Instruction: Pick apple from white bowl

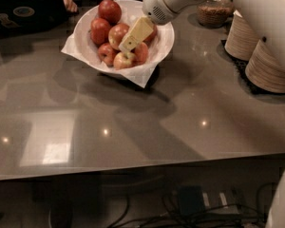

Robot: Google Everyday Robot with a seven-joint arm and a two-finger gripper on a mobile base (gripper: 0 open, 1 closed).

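Note:
The white bowl (164,42), lined with white paper whose corners hang over the rim, stands at the back of the grey table and holds several red apples (109,11). My gripper (129,42) reaches in from the upper right on a white arm. Its pale yellow finger (137,32) points down-left over the middle of the apple pile, its tip right above the front apples (124,60).
Two stacks of pale disposable plates (268,68) stand at the right on a dark mat. A glass jar with brown contents (213,11) is behind the arm. A person's hand (69,4) and a dark laptop (23,13) are at the back left.

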